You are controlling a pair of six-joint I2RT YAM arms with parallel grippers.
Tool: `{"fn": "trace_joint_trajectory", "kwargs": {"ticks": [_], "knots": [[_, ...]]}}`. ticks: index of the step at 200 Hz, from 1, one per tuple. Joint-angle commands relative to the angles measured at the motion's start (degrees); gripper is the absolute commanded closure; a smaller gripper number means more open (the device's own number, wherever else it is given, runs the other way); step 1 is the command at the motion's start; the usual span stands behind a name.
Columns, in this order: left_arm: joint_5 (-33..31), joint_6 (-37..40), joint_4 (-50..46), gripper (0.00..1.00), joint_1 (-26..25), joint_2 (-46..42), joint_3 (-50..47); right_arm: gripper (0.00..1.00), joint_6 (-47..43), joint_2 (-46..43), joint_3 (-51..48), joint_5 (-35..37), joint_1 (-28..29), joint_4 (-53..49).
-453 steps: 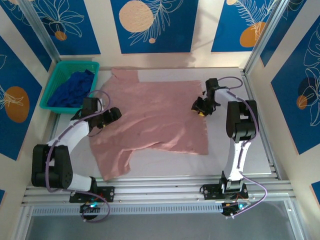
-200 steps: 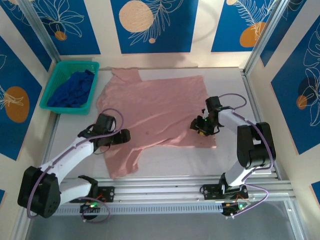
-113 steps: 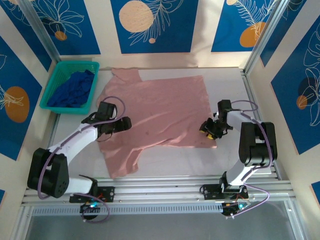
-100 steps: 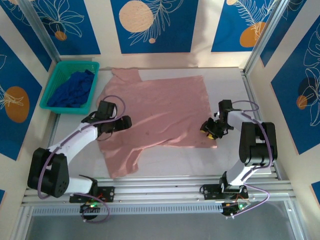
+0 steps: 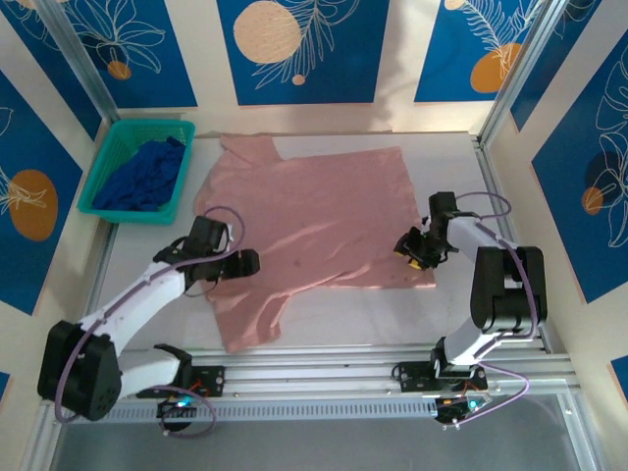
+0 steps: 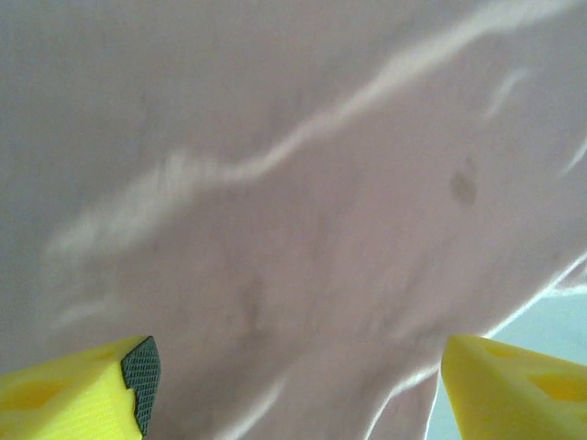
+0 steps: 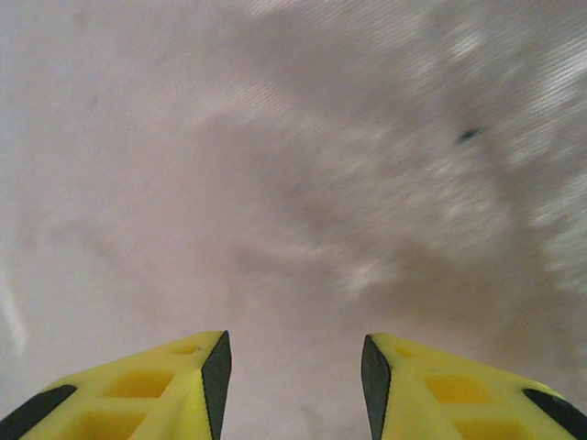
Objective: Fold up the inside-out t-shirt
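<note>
Both hover empty above the inside-out t-shirt (image 5: 314,196), likely to smooth it: left gripper (image 5: 245,263), eight o'clock, spread wide; right gripper (image 5: 407,245), four o'clock, half-spread.

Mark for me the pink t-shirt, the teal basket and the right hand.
pink t-shirt (image 5: 324,211): top external view, middle of the spread body panel.
teal basket (image 5: 147,128): top external view, its far wall.
right hand (image 7: 293,365): right wrist view, midway between its yellow fingertips.

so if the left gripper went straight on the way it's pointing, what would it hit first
Most likely the inside-out t-shirt. The left gripper, with its jaws open, points at the pink cloth with nothing in between. How far off the cloth is, is unclear.
</note>
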Motion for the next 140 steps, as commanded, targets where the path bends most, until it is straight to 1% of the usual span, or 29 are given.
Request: {"fn": "trace_joint_trajectory", "kwargs": {"ticks": [1,12,25,36,49,60,74,83,110,121,140], "knots": [[0.11,-2.06,-6.19,0.20,-0.62,-4.30,-3.62,0.55,1.40,-2.51,-2.74,-2.84,0.66,-2.07],[-1.61,-2.30,-6.20,0.20,-0.63,-4.80,-4.85,0.55,1.42,-2.72,-3.57,-4.01,1.12,-0.88],[-0.90,-2.41,-5.94,0.20,-0.68,-3.87,-4.69,0.55,1.12,-2.37,-3.46,-6.29,2.11,-0.02],[-0.03,-3.01,-6.14,0.21,-0.62,-3.37,-4.53,0.55,0.03,-2.21,-2.57,-7.52,4.03,-0.43],[-1.00,-4.70,-7.95,0.21,-1.16,-4.53,-4.85,0.55,-1.15,-2.67,-1.36,-5.62,6.75,-2.45],[-5.17,-6.67,-10.69,0.21,-2.36,-7.23,-5.68,0.55,-1.73,-3.51,-1.01,-3.45,8.85,-3.41],[-10.69,-10.42,-14.25,0.21,-4.41,-11.28,-7.27,0.55,-1.71,-4.45,-1.11,-2.20,10.66,-3.37],[-12.65,-13.26,-15.71,0.21,-6.04,-13.37,-8.49,0.55,-1.46,-4.48,-1.11,-2.56,11.32,-2.95],[-14.89,-20.51,-20.56,0.22,-11.41,-15.46,-11.18,0.55,-0.94,-3.48,-0.16,-3.85,12.68,-1.67],[-15.45,-22.78,-22.04,0.24,-14.46,-15.53,-11.51,0.55,-1.20,-2.80,0.81,-4.13,13.09,-1.57],[-14.09,-26.26,-23.73,0.27,-17.81,-14.68,-11.75,0.54,-2.08,-1.98,2.67,-4.26,13.54,-2.38]]}}
